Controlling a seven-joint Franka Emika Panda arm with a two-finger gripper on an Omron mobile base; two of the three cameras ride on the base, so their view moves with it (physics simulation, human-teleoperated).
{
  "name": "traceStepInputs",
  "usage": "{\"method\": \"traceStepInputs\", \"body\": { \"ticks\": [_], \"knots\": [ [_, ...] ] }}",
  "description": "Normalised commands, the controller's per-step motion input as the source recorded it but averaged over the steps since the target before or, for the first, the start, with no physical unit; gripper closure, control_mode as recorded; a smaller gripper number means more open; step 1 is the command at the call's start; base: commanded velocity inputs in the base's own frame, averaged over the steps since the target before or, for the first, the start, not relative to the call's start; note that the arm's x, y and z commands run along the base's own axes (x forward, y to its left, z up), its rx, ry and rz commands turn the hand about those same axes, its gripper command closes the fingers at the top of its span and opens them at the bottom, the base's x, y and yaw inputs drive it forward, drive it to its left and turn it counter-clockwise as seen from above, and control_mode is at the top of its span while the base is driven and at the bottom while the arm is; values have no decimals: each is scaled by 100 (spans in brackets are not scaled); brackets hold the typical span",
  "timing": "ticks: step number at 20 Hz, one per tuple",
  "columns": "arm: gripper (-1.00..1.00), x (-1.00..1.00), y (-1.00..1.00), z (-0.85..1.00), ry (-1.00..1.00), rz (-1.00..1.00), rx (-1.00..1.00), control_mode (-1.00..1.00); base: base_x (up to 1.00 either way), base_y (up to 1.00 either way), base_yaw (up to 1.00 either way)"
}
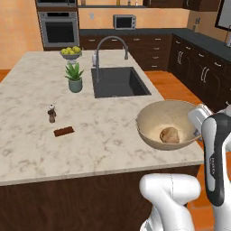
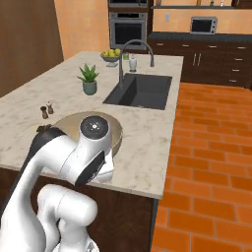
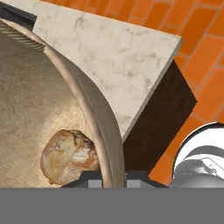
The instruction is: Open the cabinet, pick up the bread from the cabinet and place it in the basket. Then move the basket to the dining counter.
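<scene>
The basket (image 1: 155, 118) is a wide, round bowl. It is tan and beige, with a smooth thick rim and tiny speckles on the inside. It is held above the dining counter (image 1: 90, 140), a big pale stone top with grey marble lines on a dark wood base. The basket's open side faces up at a slant. It is round, so it has no long side. It hangs above the corner of the dining counter closest to the robot, and its rim reaches out to the counter's edge.

The bread (image 1: 169, 135) lies inside the basket, at the bottom. It is a small brown bun with a crackly, shiny crust. In the hand view the bread (image 3: 69, 156) looks a bit like an egg, a little longer one way than the other, and it leans against the basket's inner wall (image 3: 30, 113).

The gripper (image 3: 114, 176) is closed tight on the basket's rim. One dark finger is inside the rim and the other is outside it. The rim runs up between them in a curve.

On the dining counter, a dark sink (image 1: 118, 82) is set into the stone, farther back than the basket. A curved grey faucet (image 1: 108, 47) stands at the left side of the sink. A small green plant (image 1: 75, 76) in a pot stands to the left of the sink. A bowl of yellow fruit (image 1: 71, 52) sits behind the plant. A little pepper shaker (image 1: 52, 113) and a flat brown bar (image 1: 63, 131) lie well to the left of the basket.
</scene>
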Motion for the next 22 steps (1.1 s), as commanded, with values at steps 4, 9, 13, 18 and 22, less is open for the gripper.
{"method": "traceStepInputs", "body": {
  "ticks": [4, 9, 13, 18, 22],
  "knots": [
    [100, 100, -5, -58, 9, 11, 0, -100, 0, 0, 0],
    [100, 95, -13, -34, 2, 9, 0, -100, 0, 0, 0],
    [100, 83, -8, -47, 2, 6, -1, -100, 0, 0, 0],
    [100, 59, -3, -57, 6, 3, -4, -100, 0, 0, 0],
    [100, 10, -1, -46, 0, 1, -5, -100, 0, 0, 0]
  ]
}}
